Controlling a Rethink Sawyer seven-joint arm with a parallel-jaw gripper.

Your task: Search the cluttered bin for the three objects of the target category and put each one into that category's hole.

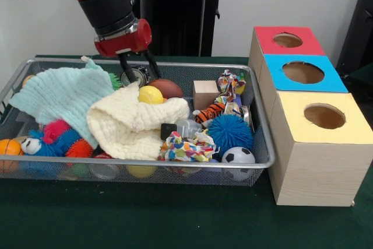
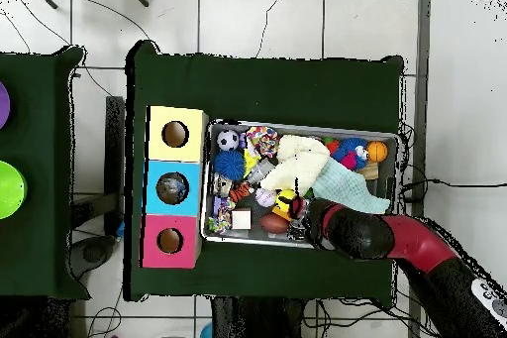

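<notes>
The wire bin [image 1: 265, 144] holds a jumble of toys and cloths. My gripper [image 1: 139, 69] hangs at the bin's far side, open. A shiny round metal thing [image 1: 139, 76] shows between its fingers [image 1: 124, 69], and I cannot tell if they touch it. Just in front lie a yellow ball [image 1: 150, 94] and a brown football [image 1: 168, 87]. A cream cloth [image 1: 137, 123] and a mint cloth [image 1: 61, 94] cover much of the pile. The three hole boxes stand beside the bin: red [image 1: 288, 40], blue [image 1: 303, 73], yellow [image 1: 323, 116]. In the overhead view the gripper shows at the end of my arm [image 2: 356, 233].
Also in the bin: a wooden cube [image 1: 205, 93], a blue spiky ball [image 1: 229, 133], a small soccer ball [image 1: 238, 158], a striped tiger toy [image 1: 213, 111], an orange ball [image 1: 9, 147] and a black cube [image 1: 168, 130]. Overhead, the boxes [image 2: 172, 187] line the bin's left side.
</notes>
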